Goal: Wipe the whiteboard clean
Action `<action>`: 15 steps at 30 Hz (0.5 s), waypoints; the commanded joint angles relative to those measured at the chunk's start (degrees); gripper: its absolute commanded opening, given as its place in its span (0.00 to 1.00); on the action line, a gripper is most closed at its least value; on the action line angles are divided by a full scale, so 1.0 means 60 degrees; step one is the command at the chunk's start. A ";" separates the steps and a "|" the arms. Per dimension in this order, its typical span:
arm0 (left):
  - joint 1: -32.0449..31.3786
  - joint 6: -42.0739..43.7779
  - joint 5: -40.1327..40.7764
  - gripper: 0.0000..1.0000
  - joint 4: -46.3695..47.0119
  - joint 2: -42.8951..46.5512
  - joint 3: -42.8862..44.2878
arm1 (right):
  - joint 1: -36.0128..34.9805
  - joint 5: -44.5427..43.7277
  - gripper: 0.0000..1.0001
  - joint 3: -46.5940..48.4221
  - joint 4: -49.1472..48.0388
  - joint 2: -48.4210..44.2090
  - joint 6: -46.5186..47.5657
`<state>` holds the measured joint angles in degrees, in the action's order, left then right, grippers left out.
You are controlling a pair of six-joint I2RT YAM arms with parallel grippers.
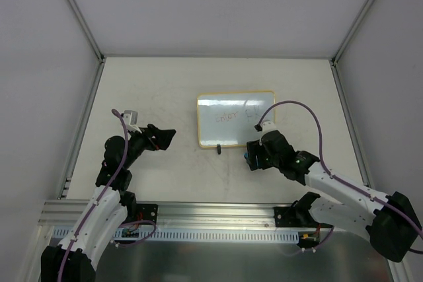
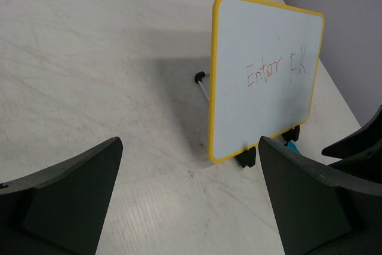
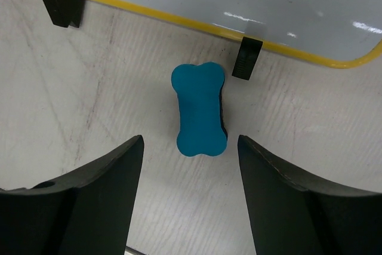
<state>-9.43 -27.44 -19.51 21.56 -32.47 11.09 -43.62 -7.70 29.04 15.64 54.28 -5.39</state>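
Toward the far middle of the table (image 1: 152, 90), the whiteboard (image 1: 236, 119) is standing on its two black feet and leaning back on a thin strut (image 2: 203, 85). Red handwriting (image 2: 277, 70) is showing across its face, so none of the wiping looks done yet. The blue eraser (image 3: 200, 110) is lying flat on the table just in front of the board's lower edge, near one foot (image 3: 246, 58). It is not yet picked up, so grasping it and rubbing off the writing are both left to do. The right gripper (image 3: 190, 147) is hovering low over the eraser with its fingers spread wide, one on each side of the block and, as far as the wrist view shows, touching neither side. The left gripper (image 1: 165, 135) is hanging well to the left of the board and pointing toward it, its fingers likewise wide apart and holding nothing.
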 commanded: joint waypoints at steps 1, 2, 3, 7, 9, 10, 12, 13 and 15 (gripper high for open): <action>-0.0113 0.0047 -0.0308 0.99 0.0347 -0.0023 0.0173 | -0.0273 -0.0561 0.68 0.0112 -0.0145 0.0488 -0.0390; -0.0113 0.0062 -0.0323 0.99 0.0361 -0.0038 0.0173 | -0.0318 -0.0591 0.68 0.0083 -0.0204 0.0736 -0.0435; -0.0113 0.0062 -0.0337 0.99 0.0361 -0.0038 0.0173 | -0.0406 -0.0692 0.68 0.0068 -0.0306 0.0840 -0.0479; -0.0098 0.0076 -0.0323 0.99 0.0361 0.0006 0.0158 | -0.0479 -0.0723 0.68 -0.0078 -0.0672 0.1251 -0.0669; -0.0098 0.0091 -0.0308 0.99 0.0361 0.0006 0.0158 | -0.0480 -0.0723 0.67 -0.0108 -0.0847 0.1426 -0.0757; -0.0113 0.0091 -0.0308 0.99 0.0361 0.0021 0.0158 | -0.0480 -0.0752 0.67 -0.0108 -0.0892 0.1485 -0.0757; -0.0113 0.0120 -0.0308 0.99 0.0347 0.0021 0.0158 | -0.0480 -0.0839 0.66 -0.0137 -0.1024 0.1674 -0.0757; -0.0098 0.0106 -0.0308 0.99 0.0361 0.0006 0.0158 | -0.0465 -0.0883 0.66 -0.0123 -0.1039 0.1719 -0.0757; -0.0113 0.0120 -0.0308 0.99 0.0361 0.0035 0.0143 | -0.0480 -0.0942 0.66 -0.0094 -0.1112 0.1836 -0.0728</action>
<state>-9.43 -27.42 -19.57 21.58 -32.67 11.09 -46.17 -11.11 28.34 11.62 64.53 -8.69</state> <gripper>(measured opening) 0.991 0.662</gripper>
